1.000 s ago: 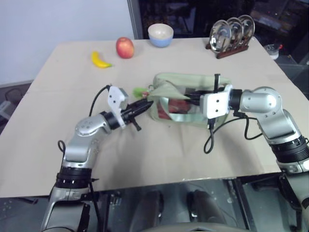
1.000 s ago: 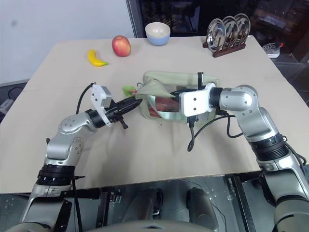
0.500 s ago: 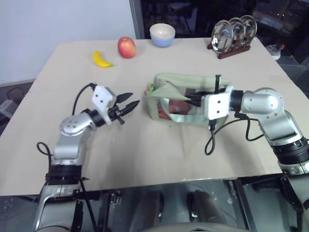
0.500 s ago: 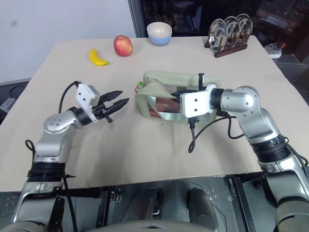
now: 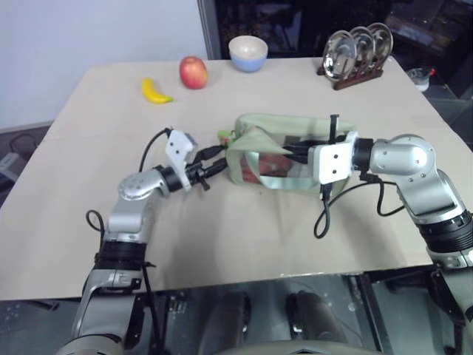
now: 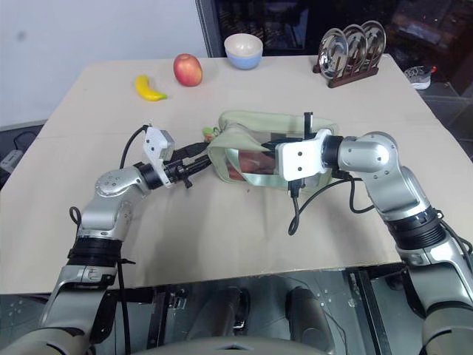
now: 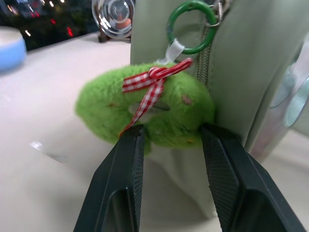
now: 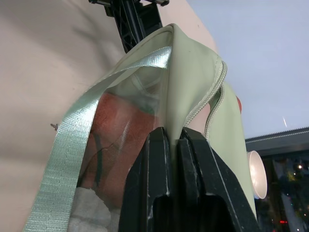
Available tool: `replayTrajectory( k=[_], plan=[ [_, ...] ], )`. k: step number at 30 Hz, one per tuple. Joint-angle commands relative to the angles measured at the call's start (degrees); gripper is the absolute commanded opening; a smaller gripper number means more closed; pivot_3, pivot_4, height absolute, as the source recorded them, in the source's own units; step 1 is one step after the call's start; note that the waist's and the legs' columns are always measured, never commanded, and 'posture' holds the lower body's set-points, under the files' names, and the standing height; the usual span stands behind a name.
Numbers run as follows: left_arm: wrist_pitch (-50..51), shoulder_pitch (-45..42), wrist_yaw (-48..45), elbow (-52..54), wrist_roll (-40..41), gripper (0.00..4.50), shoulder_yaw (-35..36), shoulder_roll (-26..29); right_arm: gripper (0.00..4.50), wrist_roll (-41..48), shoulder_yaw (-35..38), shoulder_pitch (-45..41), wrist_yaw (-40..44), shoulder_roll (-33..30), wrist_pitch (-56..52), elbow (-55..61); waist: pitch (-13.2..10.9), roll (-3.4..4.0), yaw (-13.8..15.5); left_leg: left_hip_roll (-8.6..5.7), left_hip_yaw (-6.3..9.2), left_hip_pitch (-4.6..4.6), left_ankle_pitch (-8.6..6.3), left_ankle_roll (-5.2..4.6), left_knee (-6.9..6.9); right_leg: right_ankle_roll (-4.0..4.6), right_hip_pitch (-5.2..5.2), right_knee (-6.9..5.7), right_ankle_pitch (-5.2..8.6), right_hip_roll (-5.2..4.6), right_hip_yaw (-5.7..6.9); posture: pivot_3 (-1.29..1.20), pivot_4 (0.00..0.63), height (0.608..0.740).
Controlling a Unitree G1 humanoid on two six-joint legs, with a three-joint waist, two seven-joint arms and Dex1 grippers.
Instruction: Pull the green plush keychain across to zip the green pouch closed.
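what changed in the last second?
The left gripper opened, backed off from the green pouch, then came in again; its open fingers now flank the green plush keychain without closing on it. The right gripper stayed shut on the pouch's fabric edge. Pouch, banana, apple and bowl unmoved.

in the head views the green plush keychain (image 5: 224, 136) is mostly covered by the end of the green pouch (image 5: 260, 122) and the tips of the left pincer (image 5: 213, 164), so whether those fingers touch it cannot be told there. the red contents (image 6: 247, 160) behind the clear window are too blurred by glare to identify. the right pincer (image 8: 174, 137) hides the pouch fabric it pinches. the pouch's top and far side run off the left wrist view's edge, as does the plate rack (image 7: 115, 17).
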State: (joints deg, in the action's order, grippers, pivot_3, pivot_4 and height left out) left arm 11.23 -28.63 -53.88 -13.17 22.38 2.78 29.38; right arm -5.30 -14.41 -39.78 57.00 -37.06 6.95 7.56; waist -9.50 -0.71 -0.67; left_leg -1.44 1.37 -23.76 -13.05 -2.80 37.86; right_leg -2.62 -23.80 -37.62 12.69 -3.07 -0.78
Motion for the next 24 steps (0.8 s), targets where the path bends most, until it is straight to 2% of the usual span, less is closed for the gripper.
replayTrajectory(
  k=[1, 7, 14, 15, 16, 17, 18, 24],
  plan=[
    [4.2, -1.7, -3.1, 1.4, 3.8, 1.89, 1.6, 0.8, 0.00, 0.8, 1.1, -0.1, -0.3, -0.3, -0.1, 2.3, 0.0, 0.00, 0.0, 0.00, 0.00, 0.00, 0.00, 0.00, 0.00, 0.00, 0.00, 0.00, 0.00, 0.02, 0.00, 0.00, 0.150, 0.740],
    [4.1, -4.8, -4.9, -2.1, 2.0, 1.89, 0.4, -0.1, 0.00, 0.7, 1.0, -0.3, -0.3, -0.2, 0.1, 1.8, 0.0, -0.01, 0.0, 0.01, 0.01, 0.00, 0.00, 0.00, 0.00, 0.00, 0.00, 0.00, 0.00, 0.17, 0.01, 0.00, 0.150, 0.740],
    [-1.6, -9.4, -1.3, -9.8, -4.9, 1.89, -2.3, -3.6, 0.00, 0.8, 0.9, -0.7, -0.2, -0.3, 0.2, 1.4, 0.0, -0.01, 0.1, -0.02, 0.00, 0.00, 0.00, 0.00, 0.00, 0.00, 0.00, 0.01, 0.00, 0.21, 0.01, 0.00, 0.150, 0.740],
    [-3.5, -9.3, -1.2, -10.2, -6.1, 1.36, -2.7, -3.4, 0.00, 0.7, 1.0, -0.7, -0.1, -0.3, 0.1, 1.4, 0.0, -0.01, 0.0, -0.02, -0.01, 0.00, 0.00, 0.00, 0.00, 0.00, 0.00, 0.01, 0.00, 0.21, 0.00, 0.00, 0.150, 0.740],
    [-5.5, -9.2, -0.9, -10.4, -7.1, 1.11, -2.6, -3.2, 0.00, 0.7, 1.0, -0.7, -0.1, -0.4, 0.0, 1.5, 0.0, -0.01, 0.0, -0.01, -0.01, 0.00, 0.00, 0.00, 0.00, 0.00, 0.00, 0.01, 0.00, 0.21, -0.01, 0.00, 0.150, 0.740],
    [-7.8, -9.2, -0.2, -10.5, -8.3, 0.52, -2.4, -2.7, 0.00, 0.7, 1.0, -0.7, -0.1, -0.4, -0.1, 1.6, 0.0, -0.01, 0.1, -0.01, -0.01, -0.01, 0.00, 0.00, 0.00, 0.00, 0.00, 0.01, 0.00, 0.20, -0.01, 0.00, 0.150, 0.740],
    [-11.3, -9.3, 0.9, -10.9, -10.3, 0.19, -2.5, -1.8, 0.00, 0.7, 1.0, -0.6, -0.1, -0.5, -0.1, 1.6, 0.0, -0.01, 0.1, -0.01, -0.01, -0.01, 0.00, 0.00, 0.00, 0.00, 0.00, 0.01, 0.00, 0.19, -0.01, 0.00, 0.150, 0.740],
    [-39.5, -14.0, 11.8, -14.9, -30.6, 0.09, -6.9, 8.7, 0.00, 0.5, 1.0, -0.8, -0.3, -0.4, 0.0, 1.2, 0.0, -0.05, 0.1, 0.01, 0.00, -0.04, 0.00, 0.01, -0.06, 0.01, -0.09, 0.02, 0.00, 0.01, -0.04, 0.00, 0.150, 0.740]
  ],
)
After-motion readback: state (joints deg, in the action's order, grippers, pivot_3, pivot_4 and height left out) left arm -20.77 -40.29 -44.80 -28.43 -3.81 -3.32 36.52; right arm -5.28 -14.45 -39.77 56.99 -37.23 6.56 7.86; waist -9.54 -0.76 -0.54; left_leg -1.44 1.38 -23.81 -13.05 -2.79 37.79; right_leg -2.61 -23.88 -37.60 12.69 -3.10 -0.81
